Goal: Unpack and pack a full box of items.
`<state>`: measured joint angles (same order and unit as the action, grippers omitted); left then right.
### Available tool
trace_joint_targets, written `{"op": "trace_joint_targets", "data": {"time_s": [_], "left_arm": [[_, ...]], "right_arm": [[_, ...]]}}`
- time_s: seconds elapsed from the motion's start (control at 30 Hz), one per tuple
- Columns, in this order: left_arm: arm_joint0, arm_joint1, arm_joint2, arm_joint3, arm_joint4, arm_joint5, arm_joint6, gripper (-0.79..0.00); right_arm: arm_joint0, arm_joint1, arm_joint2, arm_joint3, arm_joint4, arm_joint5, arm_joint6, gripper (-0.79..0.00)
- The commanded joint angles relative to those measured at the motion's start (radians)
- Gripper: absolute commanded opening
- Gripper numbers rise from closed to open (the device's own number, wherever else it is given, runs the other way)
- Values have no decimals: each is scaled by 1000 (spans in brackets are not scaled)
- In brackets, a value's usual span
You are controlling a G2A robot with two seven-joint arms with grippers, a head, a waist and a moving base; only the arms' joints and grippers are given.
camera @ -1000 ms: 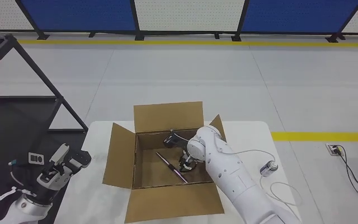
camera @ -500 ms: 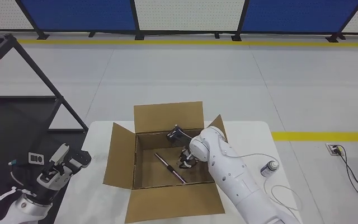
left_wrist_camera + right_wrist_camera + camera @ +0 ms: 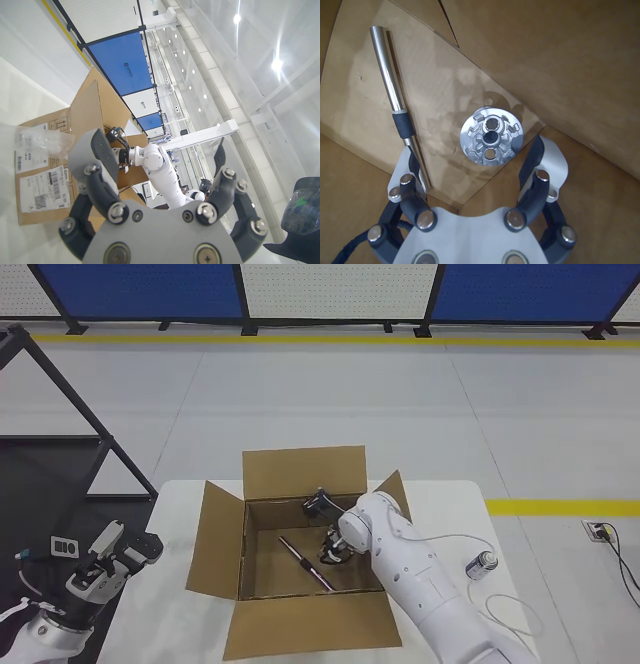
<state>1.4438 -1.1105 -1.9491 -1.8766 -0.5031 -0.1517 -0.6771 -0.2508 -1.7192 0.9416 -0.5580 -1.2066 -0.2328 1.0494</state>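
Looking like a robotics lab or industrial test hall: blue and white partition panels [image 3: 140, 289] fencing off the bay, yellow floor tape [image 3: 300, 338] running across a pale grey floor [image 3: 300, 394], power strip [image 3: 597, 530] lying there, high ceiling lights [image 3: 276, 65] glowing, white worktop [image 3: 450, 509] carrying a cardboard box [image 3: 300, 472].

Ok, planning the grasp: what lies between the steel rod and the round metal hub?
Only bare cardboard box floor, in the right wrist view; steel rod and round metal hub lie apart.

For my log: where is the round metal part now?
In the right wrist view, the round metal part lies on the cardboard box floor beside the metal rod, ahead of the open right tool.
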Motion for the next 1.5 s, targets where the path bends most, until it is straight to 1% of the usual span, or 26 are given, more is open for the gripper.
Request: {"op": "trace_joint_targets", "data": {"time_s": [0.0, 0.03, 0.07, 0.17, 0.2, 0.23, 0.37, 0.5, 0.57, 0.6, 0.63, 0.67, 0.93, 1.03, 1.13, 1.23, 1.3, 1.4, 1.43, 1.47], "left_arm": [[0, 0, 0, 0, 0, 0, 0, 0], [0, 0, 0, 0, 0, 0, 0, 0], [0, 0, 0, 0, 0, 0, 0, 0], [0, 0, 0, 0, 0, 0, 0, 0], [0, 0, 0, 0, 0, 0, 0, 0], [0, 0, 0, 0, 0, 0, 0, 0], [0, 0, 0, 0, 0, 0, 0, 0], [0, 0, 0, 0, 0, 0, 0, 0], [0, 0, 0, 0, 0, 0, 0, 0], [0, 0, 0, 0, 0, 0, 0, 0], [0, 0, 0, 0, 0, 0, 0, 0], [0, 0, 0, 0, 0, 0, 0, 0], [0, 0, 0, 0, 0, 0, 0, 0], [0, 0, 0, 0, 0, 0, 0, 0], [0, 0, 0, 0, 0, 0, 0, 0], [0, 0, 0, 0, 0, 0, 0, 0], [0, 0, 0, 0, 0, 0, 0, 0], [0, 0, 0, 0, 0, 0, 0, 0], [0, 0, 0, 0, 0, 0, 0, 0], [0, 0, 0, 0, 0, 0, 0, 0]], "right_arm": [[7, -5, -8, 16, -2, 13, -8, -132], [11, -9, -12, 27, 0, 21, -16, -151], [15, -12, -14, 37, 2, 28, -23, -212], [26, -20, -18, 64, 9, 40, -44, -311], [30, -22, -19, 73, 11, 42, -51, -363], [34, -24, -20, 83, 12, 46, -57, -397], [48, -31, -24, 114, 20, 52, -72, -456], [59, -38, -30, 136, 24, 51, -82, -557], [63, -40, -32, 143, 25, 50, -86, -656], [64, -42, -33, 144, 24, 50, -90, -680], [65, -42, -34, 145, 23, 49, -93, -723], [66, -42, -34, 144, 24, 48, -96, -785], [59, -30, -20, 110, 21, 35, -102, -785], [45, -18, -12, 66, 13, 21, -89, -785], [17, -2, 2, -11, -3, 5, -62, -785], [-34, 23, 23, -131, -33, -2, -25, -785], [-84, 42, 46, -238, -58, -2, 11, -785], [-187, 75, 93, -442, -100, -10, 71, -785], [-241, 89, 117, -542, -118, -17, 99, -785], [-268, 96, 129, -594, -127, -22, 112, -785]]}}
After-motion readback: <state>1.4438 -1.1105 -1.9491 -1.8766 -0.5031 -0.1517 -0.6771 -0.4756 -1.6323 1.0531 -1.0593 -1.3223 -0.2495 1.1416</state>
